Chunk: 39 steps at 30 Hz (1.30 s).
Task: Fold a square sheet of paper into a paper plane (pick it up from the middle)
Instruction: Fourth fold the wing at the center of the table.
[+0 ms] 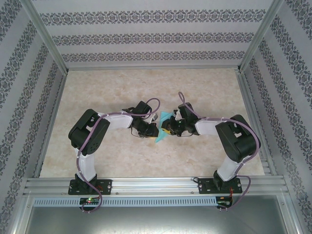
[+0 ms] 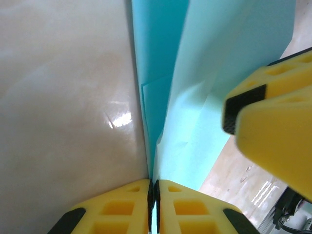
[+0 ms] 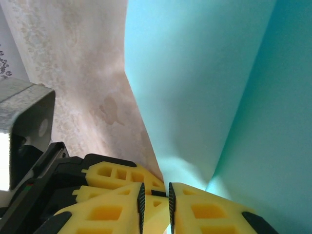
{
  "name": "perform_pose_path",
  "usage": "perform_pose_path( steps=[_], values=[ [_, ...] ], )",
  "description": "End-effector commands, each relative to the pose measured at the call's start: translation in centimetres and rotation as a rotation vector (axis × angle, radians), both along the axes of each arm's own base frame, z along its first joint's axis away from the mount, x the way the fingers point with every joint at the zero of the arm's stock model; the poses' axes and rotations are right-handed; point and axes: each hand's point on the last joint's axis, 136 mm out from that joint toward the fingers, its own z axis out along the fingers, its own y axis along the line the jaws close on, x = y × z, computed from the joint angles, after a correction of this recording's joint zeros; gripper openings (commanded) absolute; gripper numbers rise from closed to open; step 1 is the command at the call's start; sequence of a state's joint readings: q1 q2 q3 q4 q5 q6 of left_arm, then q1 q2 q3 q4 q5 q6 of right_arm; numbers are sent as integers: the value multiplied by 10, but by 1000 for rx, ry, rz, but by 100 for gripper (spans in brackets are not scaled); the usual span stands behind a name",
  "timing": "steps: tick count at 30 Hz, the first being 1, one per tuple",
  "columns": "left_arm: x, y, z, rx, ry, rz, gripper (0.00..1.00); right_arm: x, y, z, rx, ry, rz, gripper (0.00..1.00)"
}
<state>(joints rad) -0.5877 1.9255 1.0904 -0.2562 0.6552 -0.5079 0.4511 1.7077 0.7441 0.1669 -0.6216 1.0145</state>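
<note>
Paper plane [image 1: 162,126], folded and turquoise, stands on edge over the middle of the table [image 1: 122,87], long axis running near-to-far, left jaws clamped on it and right jaws part open at it.

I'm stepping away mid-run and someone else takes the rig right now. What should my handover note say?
Left end effector: shut on the paper, at a creased edge.
Right end effector: part open at the same paper, close beside the left one.
Paper: turquoise, pinched by the left arm only at the middle of the table; I cannot tell if it touches the surface.
Done: paper gripped, at least one fold in.
Left: the remaining folds; no finished dart shape visible.
</note>
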Motion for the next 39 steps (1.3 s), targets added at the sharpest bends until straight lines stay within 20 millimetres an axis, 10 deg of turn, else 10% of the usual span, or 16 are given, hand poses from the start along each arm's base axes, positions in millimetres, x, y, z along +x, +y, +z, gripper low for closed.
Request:
perform_pose_path(
  steps=[1, 39],
  values=[
    [-15, 3, -14, 58, 26, -47, 14, 10, -7, 11, -35, -37, -1, 23],
    [-21, -3, -6, 70, -35, -105, 14, 48, -11, -37, -215, 32, 92, 19]
  ],
)
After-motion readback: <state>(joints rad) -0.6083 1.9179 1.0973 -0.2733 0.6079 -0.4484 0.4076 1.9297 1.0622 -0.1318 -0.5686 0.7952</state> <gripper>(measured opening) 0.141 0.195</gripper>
